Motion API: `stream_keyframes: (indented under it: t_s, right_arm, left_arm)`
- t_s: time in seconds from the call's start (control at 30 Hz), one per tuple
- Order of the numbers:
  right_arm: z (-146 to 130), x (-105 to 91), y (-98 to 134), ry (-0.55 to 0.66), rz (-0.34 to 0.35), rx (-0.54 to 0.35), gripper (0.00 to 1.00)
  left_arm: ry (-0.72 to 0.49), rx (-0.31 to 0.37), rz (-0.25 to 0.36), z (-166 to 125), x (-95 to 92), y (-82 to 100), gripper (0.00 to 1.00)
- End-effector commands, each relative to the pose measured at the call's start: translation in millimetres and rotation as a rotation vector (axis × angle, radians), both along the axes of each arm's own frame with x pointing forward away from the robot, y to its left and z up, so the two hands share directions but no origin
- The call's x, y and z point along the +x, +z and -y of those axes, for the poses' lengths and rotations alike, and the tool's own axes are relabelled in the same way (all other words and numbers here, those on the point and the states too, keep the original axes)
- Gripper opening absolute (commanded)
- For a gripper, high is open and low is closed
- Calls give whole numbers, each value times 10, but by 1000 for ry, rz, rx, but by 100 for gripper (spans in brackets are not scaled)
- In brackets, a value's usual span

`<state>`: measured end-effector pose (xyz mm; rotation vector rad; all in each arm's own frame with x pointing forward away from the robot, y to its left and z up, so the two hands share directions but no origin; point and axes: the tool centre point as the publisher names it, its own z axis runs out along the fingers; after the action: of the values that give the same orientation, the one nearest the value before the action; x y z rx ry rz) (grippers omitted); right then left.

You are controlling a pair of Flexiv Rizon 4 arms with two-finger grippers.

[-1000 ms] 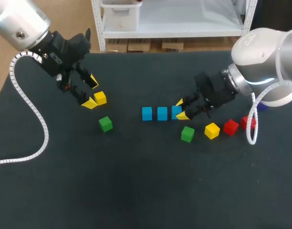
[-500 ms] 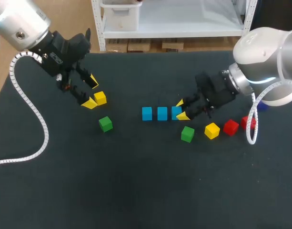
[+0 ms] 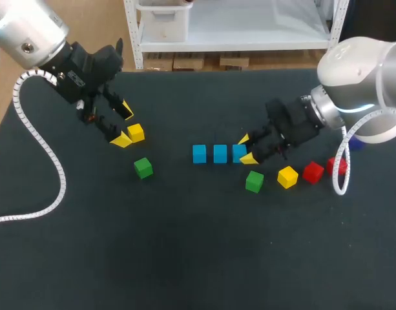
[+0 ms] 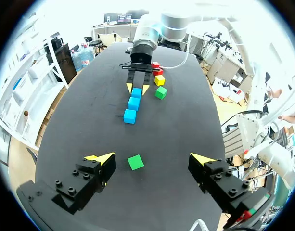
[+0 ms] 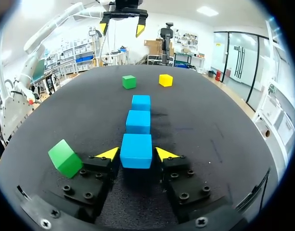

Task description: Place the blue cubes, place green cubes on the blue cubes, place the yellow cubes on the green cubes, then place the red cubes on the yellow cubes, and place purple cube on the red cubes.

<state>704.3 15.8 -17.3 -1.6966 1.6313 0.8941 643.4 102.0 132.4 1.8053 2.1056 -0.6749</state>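
1. Table [image 3: 185,245]: blue row [image 3: 219,154] sits mid-table, three cubes close together, long axis 9-to-3 in head view
2. Right arm [image 3: 359,77] enters from 3 o'clock; right gripper [image 3: 247,148] is at the row's 3 o'clock end
3. Left arm [image 3: 30,32] enters from 10 o'clock; left gripper [image 3: 124,124] is spread wide and holds nothing, with left yellow cube [image 3: 135,133] just beside its lower tip
4. End blue cube [image 5: 136,150] rests on the table, no longer pinched, a yellow tip just off each side
5. My read: blue layer placed, greens next. Right green cube [image 3: 254,181] is at 6 o'clock from right gripper, near, so that arm is nearer; it is already letting go. Left green cube [image 3: 143,168] is at 5 o'clock from left gripper, apart from it
6. Right yellow cube [image 3: 287,176] and red cubes [image 3: 312,172] trail off at 3 o'clock of right green cube; purple cube [image 3: 356,143] is partly hidden behind right arm
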Motion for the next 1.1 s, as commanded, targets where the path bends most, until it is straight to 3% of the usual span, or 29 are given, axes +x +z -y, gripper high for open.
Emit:
stream_keyframes:
  t_s: [0.03,0.07,0.13,0.5,0.83,1.1]
  right_arm:
    - [11,-12,0,1,0,4,79]
    - [12,-14,0,0,0,4,90]
    - [28,-14,19,-5,4,4,100]
    - [381,21,350,-59,38,47,100]
    - [981,101,629,-106,43,88,100]
    - [1463,152,699,-129,38,114,100]
  left_arm:
    - [-1,0,1,-5,5,-2,100]
    - [-1,0,1,-5,5,-2,100]
    - [-1,0,1,-5,5,-2,100]
    - [-1,0,1,-5,5,-2,100]
    - [-1,0,1,-5,5,-2,100]
    - [-1,0,1,-5,5,-2,100]
